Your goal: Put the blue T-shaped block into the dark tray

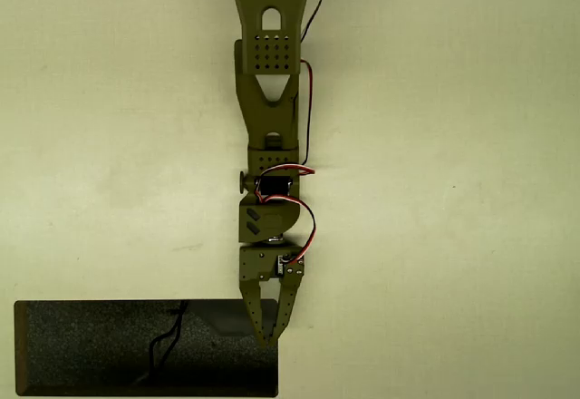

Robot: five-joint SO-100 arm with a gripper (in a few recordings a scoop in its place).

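Observation:
The dark tray [91, 354] lies at the bottom left of the overhead view, a black shallow rectangle with a thin black squiggly line [168, 340] on its speckled floor. My olive-green arm reaches down from the top edge. Its gripper [269, 334] hangs over the tray's upper right corner. The two fingers [286, 308] form a narrow V whose tips meet, so the gripper looks shut. The blue T-shaped block is hidden or out of view; no blue shows between or around the fingers.
The table is a plain cream surface [453, 190]. Red and black cables [308, 127] run along the arm's right side. The tray's lower rim sits close to the bottom edge of the picture.

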